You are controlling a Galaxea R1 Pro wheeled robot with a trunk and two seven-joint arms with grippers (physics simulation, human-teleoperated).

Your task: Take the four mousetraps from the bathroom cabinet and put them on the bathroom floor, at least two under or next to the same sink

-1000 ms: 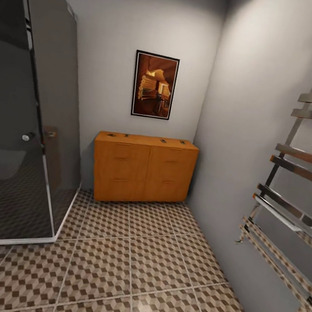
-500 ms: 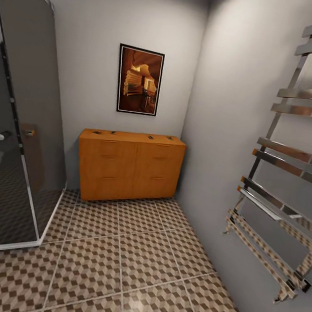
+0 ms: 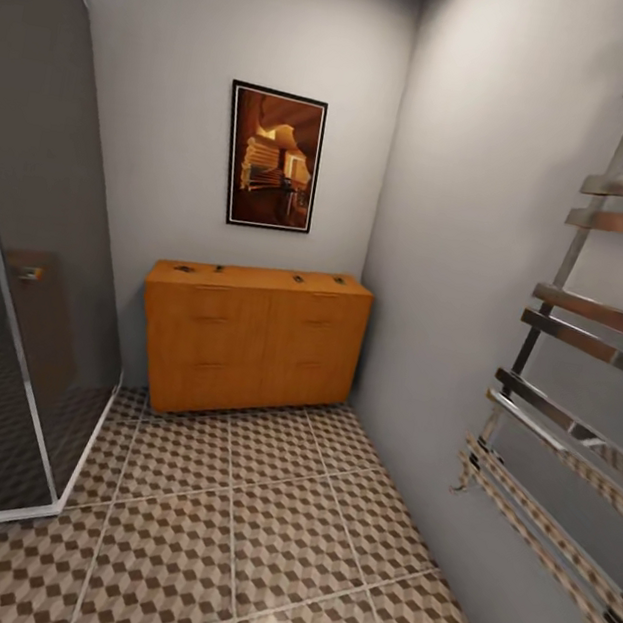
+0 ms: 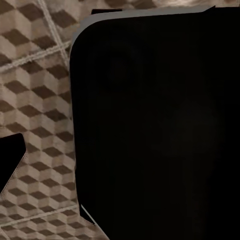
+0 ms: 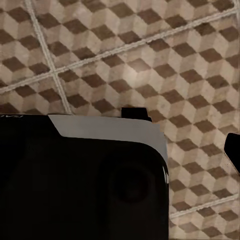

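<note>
Tiled floor (image 3: 244, 533) runs to the cabinet (image 3: 251, 342) at the far wall. Four mousetraps (image 3: 299, 278) sit on its top, none moved yet; everything remains. Both end effectors are open and empty.

Framed picture (image 3: 271, 158): dark frame, warm orange-brown image, hung on the grey back wall (image 3: 183, 47). Glass shower enclosure (image 3: 19, 303): smoky panels, pale base rail, round knob on its door, standing at the left. Chrome towel rail (image 3: 581, 397): flat horizontal bars, mounted on the right-hand wall.
</note>
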